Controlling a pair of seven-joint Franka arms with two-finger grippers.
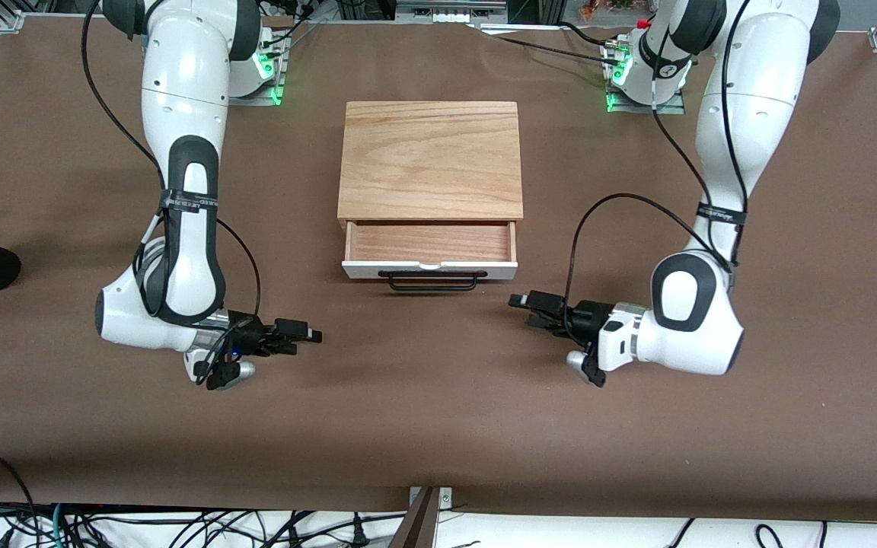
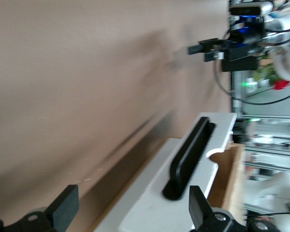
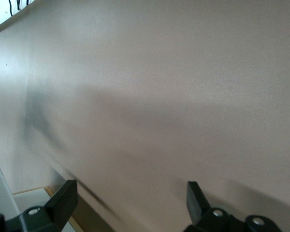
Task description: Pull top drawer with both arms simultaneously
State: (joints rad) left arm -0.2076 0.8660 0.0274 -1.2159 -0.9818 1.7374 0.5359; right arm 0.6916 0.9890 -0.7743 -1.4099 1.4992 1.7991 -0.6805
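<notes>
Front view: left gripper (image 1: 518, 308) and right gripper (image 1: 310, 335) both open and empty, low over the brown table (image 1: 438, 426), pointing at each other, either side of the top drawer (image 1: 430, 255), partly pulled out under the wooden cabinet (image 1: 431, 160).

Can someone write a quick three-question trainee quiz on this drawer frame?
1. True or false: the top drawer is partly pulled out.
2. What is the left gripper holding? A) the black bar handle B) nothing C) the cabinet lid
3. Fill in: the right gripper hangs over the brown ____.

Key: 1 true, its wood tray shows. 2 B, its jaws are open and clear of the handle. 3 table; that gripper is open too.
</notes>
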